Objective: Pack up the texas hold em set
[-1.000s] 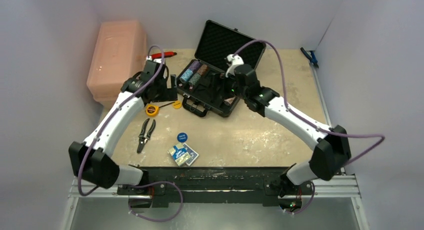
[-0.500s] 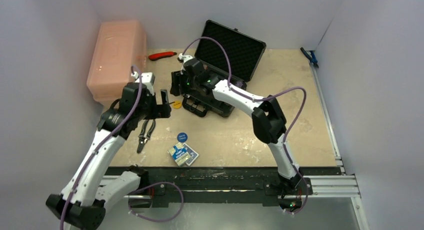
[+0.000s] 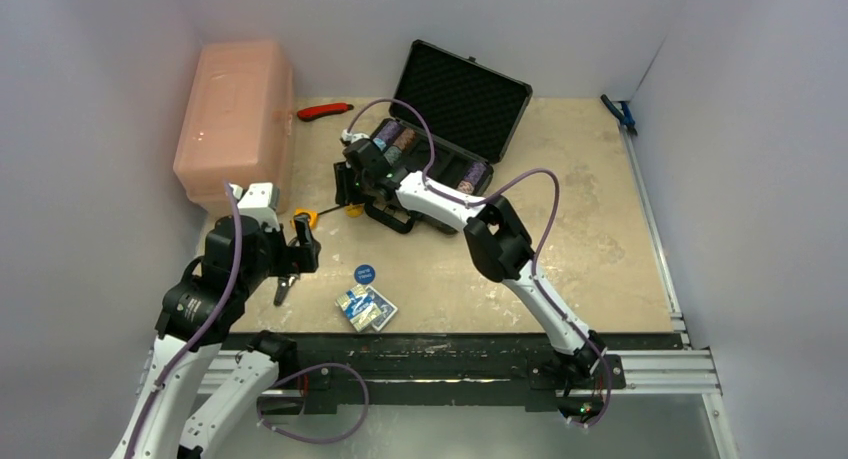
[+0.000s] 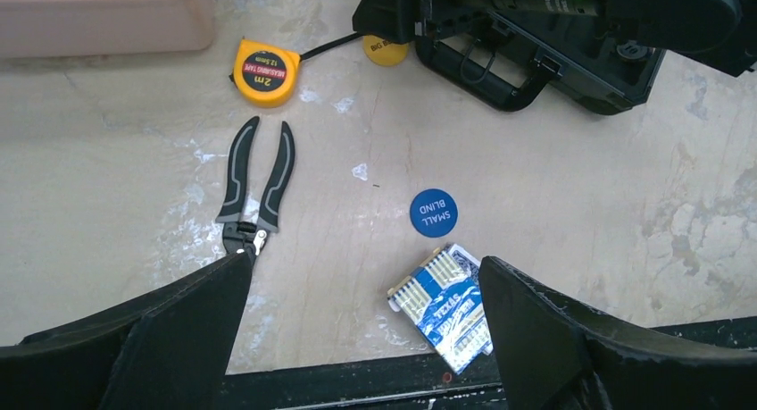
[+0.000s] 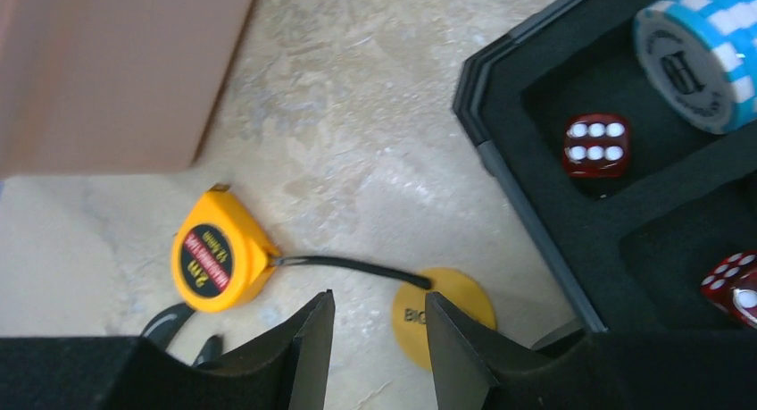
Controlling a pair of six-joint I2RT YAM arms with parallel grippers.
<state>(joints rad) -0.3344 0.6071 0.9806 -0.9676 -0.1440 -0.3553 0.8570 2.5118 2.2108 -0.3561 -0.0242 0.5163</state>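
Left tool (image 4: 363,265) gapes wide and empty above the table (image 4: 571,205), with the blue disc (image 4: 434,213) and card deck (image 4: 444,307) lying loose below. Right tool (image 5: 377,313) is narrowed to a slim gap, gripping nothing, over a yellow disc (image 5: 455,307) beside the open black case (image 3: 460,89).

Open black case (image 3: 460,84), chip stacks (image 3: 393,139) inside; blue disc (image 3: 366,274) and card deck (image 3: 366,308) nearby, outside it.

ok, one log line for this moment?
left tool open above table | right tool open, narrow gap, near yellow disc beside case | blue disc, deck on table | chips, dice in case
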